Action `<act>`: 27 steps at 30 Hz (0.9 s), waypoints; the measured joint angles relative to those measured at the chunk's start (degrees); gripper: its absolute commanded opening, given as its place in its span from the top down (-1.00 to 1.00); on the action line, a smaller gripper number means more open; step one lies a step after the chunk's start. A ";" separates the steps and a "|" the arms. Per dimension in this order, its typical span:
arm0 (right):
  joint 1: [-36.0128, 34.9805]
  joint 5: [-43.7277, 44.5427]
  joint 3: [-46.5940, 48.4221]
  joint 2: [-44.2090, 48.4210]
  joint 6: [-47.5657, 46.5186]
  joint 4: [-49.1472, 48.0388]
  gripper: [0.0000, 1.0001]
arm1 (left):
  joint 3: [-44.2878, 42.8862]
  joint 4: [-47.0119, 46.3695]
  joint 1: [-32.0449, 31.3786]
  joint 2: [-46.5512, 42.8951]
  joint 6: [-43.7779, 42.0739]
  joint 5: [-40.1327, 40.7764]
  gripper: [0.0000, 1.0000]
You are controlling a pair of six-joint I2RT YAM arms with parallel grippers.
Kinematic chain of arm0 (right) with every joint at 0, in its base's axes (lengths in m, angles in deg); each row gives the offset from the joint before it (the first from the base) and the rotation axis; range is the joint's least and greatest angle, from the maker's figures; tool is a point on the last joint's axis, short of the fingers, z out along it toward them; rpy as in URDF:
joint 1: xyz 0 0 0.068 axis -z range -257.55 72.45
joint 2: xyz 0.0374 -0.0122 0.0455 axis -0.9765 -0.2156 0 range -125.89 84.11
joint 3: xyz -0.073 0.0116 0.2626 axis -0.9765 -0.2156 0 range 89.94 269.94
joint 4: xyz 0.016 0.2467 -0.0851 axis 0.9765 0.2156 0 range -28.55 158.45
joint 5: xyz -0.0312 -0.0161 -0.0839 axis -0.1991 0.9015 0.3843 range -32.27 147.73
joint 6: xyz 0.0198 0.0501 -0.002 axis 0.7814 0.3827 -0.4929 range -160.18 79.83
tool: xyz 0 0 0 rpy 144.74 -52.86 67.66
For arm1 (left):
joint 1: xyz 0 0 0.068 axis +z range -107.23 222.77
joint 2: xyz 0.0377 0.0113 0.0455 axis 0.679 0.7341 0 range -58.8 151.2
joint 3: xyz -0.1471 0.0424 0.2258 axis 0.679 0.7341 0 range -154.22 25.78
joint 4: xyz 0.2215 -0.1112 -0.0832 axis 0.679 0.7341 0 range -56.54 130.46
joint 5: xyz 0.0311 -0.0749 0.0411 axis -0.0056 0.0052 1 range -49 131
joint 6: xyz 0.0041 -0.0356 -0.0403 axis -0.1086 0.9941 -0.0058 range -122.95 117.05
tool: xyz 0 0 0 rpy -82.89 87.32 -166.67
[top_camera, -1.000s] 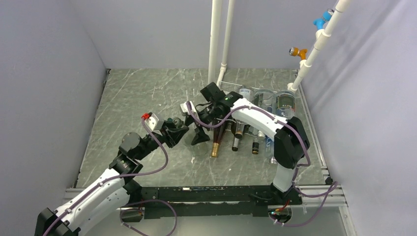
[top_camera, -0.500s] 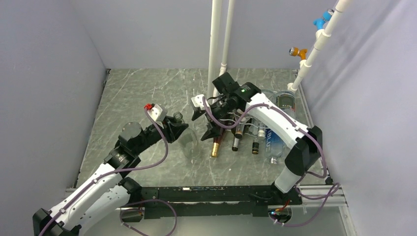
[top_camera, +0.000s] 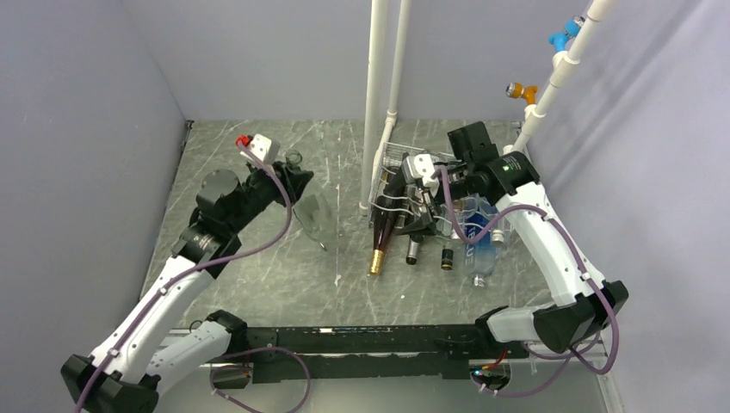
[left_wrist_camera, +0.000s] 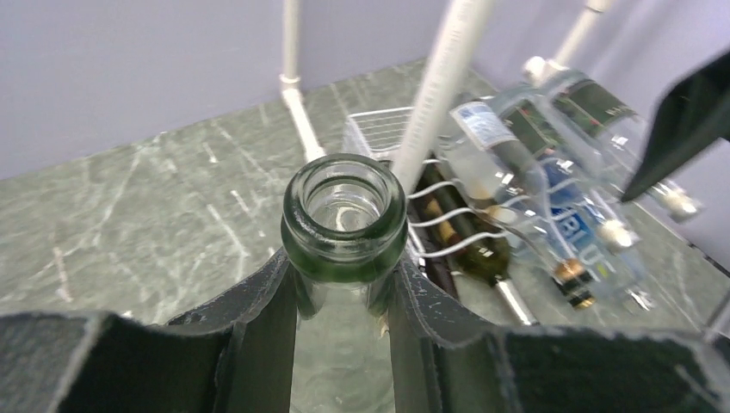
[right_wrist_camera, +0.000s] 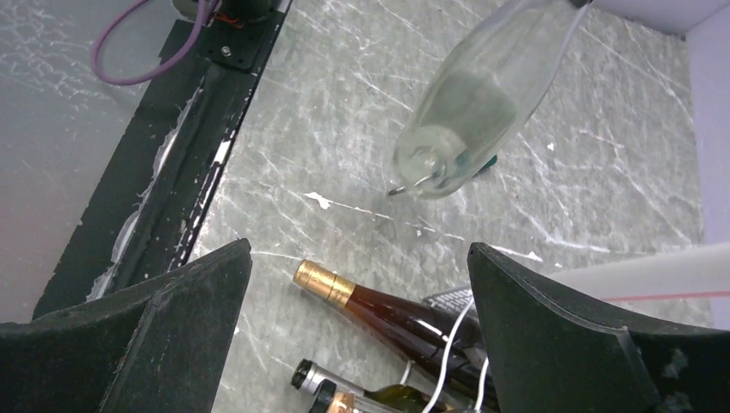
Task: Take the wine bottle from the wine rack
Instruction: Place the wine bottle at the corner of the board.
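My left gripper (top_camera: 288, 182) is shut on the neck of a clear green-tinted wine bottle (top_camera: 312, 218) and holds it tilted, off the rack, left of it. In the left wrist view the bottle's open mouth (left_wrist_camera: 344, 211) sits between my fingers (left_wrist_camera: 258, 318). The white wire wine rack (top_camera: 393, 155) stands at the back right and holds several bottles, among them a dark one with a gold cap (top_camera: 379, 245). My right gripper (top_camera: 409, 217) is open and empty above the rack's left side. In the right wrist view it (right_wrist_camera: 357, 258) frames the gold-capped bottle (right_wrist_camera: 387, 310), with the held bottle (right_wrist_camera: 478, 103) beyond.
Two white pipes (top_camera: 376, 95) rise just left of the rack's back. A slanted white pipe (top_camera: 551, 86) with coloured fittings runs at the right wall. The black base rail (right_wrist_camera: 185, 146) lies along the near edge. Clear and blue-labelled bottles (left_wrist_camera: 559, 198) fill the rack's right side.
My left arm has lifted the clear bottle up and toward the back left. My right arm has swung right and back, and its open gripper is now over the rack.
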 measured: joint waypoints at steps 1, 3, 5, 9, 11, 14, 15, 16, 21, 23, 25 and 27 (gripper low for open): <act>1.09 -0.55 -1.01 0.44 0.81 -0.85 -0.99 | -0.81 0.17 1.27 1.09 -0.22 0.02 1.00; 2.54 -1.53 -2.71 0.70 2.16 -2.32 -0.99 | -2.36 0.76 4.02 3.23 -0.61 -0.02 1.00; 4.02 -2.19 -4.55 0.72 3.65 -3.89 -0.99 | -3.98 1.33 7.32 5.42 -0.61 -0.68 1.00; 6.69 -3.48 -8.28 1.31 6.82 -7.43 -0.99 | -6.51 1.27 14.45 9.40 0.15 -2.19 1.00; 7.87 -3.91 -9.81 2.08 8.48 -9.22 -0.99 | -8.02 1.03 17.66 11.78 0.22 -2.36 1.00; 9.07 -4.63 -11.30 3.30 10.29 -11.50 -0.99 | -10.23 0.20 20.96 15.21 -0.22 -2.27 1.00; 9.40 -4.83 -11.69 3.63 10.84 -12.24 -0.99 | -10.93 -0.42 22.03 16.48 -0.24 -2.29 1.00; 9.60 -4.94 -12.07 3.98 11.41 -13.03 -0.99 | -11.72 -1.09 23.10 17.84 -0.22 -2.29 1.00; 9.90 -5.14 -12.96 4.37 12.70 -15.23 -0.99 | -15.10 -5.27 27.74 24.26 -0.37 -1.92 1.00; 9.92 -5.11 -13.09 4.37 12.85 -15.54 -0.99 | -16.96 -6.73 29.51 27.30 -0.66 -1.27 1.00; 9.92 -5.11 -13.09 4.37 12.83 -15.74 -0.99 | -18.80 -8.50 31.06 30.45 -1.40 -0.42 1.00; 9.90 -5.09 -13.09 4.37 12.81 -15.80 -0.99 | -20.33 -9.46 32.22 32.96 -2.43 0.48 1.00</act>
